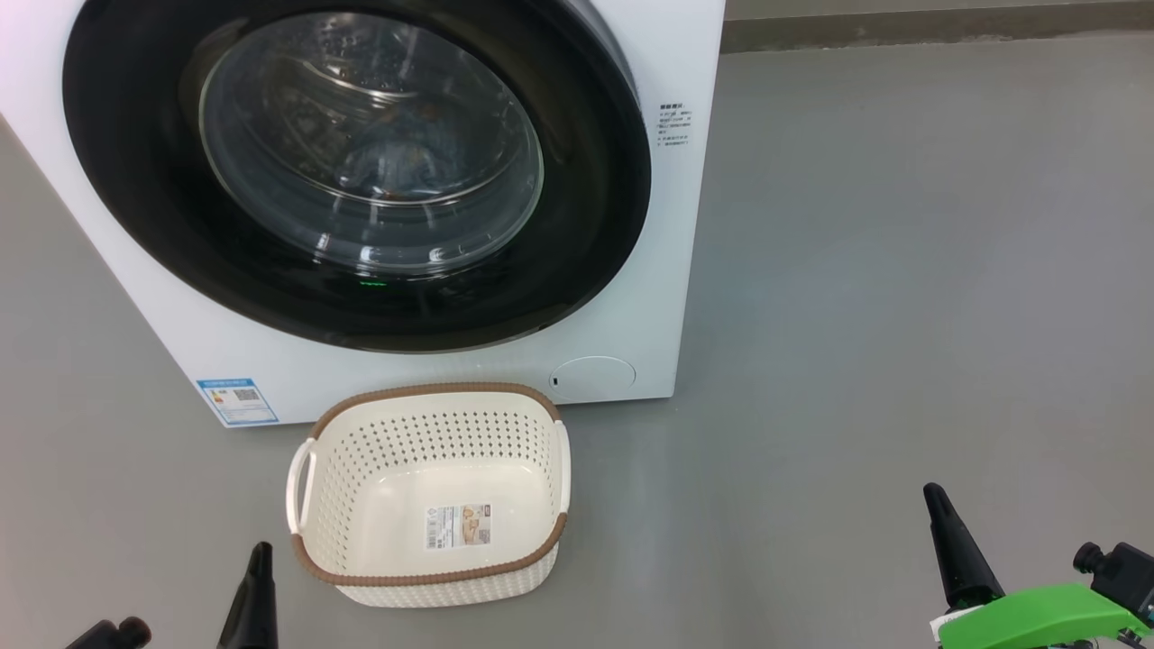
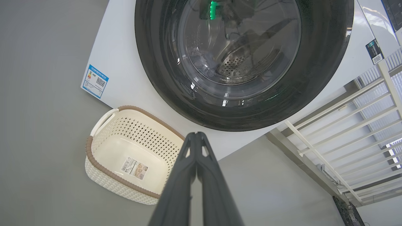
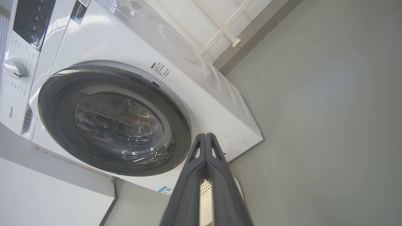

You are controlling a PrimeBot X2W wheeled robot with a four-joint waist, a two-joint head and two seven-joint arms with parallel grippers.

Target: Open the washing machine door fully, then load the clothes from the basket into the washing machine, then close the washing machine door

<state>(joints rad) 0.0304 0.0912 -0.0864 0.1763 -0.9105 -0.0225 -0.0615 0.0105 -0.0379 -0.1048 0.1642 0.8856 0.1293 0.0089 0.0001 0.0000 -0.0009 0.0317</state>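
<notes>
The washing machine (image 1: 649,297) stands white and boxy in front of me, and the washing machine door (image 1: 135,180) lies flat against its front, black rim around a clear glass bowl. Dim shapes lie behind the glass; the clothes are hidden. On the floor before the machine sits the basket (image 1: 433,395), cream with a brown rim, holding nothing but a sticker. My left gripper (image 1: 260,559) hangs shut just left of the basket, and its own view shows the left gripper (image 2: 196,135) with fingers pressed together. My right gripper (image 1: 938,505) is shut far to the right, and the right gripper (image 3: 205,135) holds nothing.
Grey floor (image 1: 902,270) spreads wide to the right of the machine. A round white cap (image 1: 592,377) sits low on the machine's front, across from a blue label (image 1: 236,401). A white railing (image 2: 345,125) and a wall skirting (image 1: 902,27) stand behind. The control knob (image 3: 14,68) is at the machine's top.
</notes>
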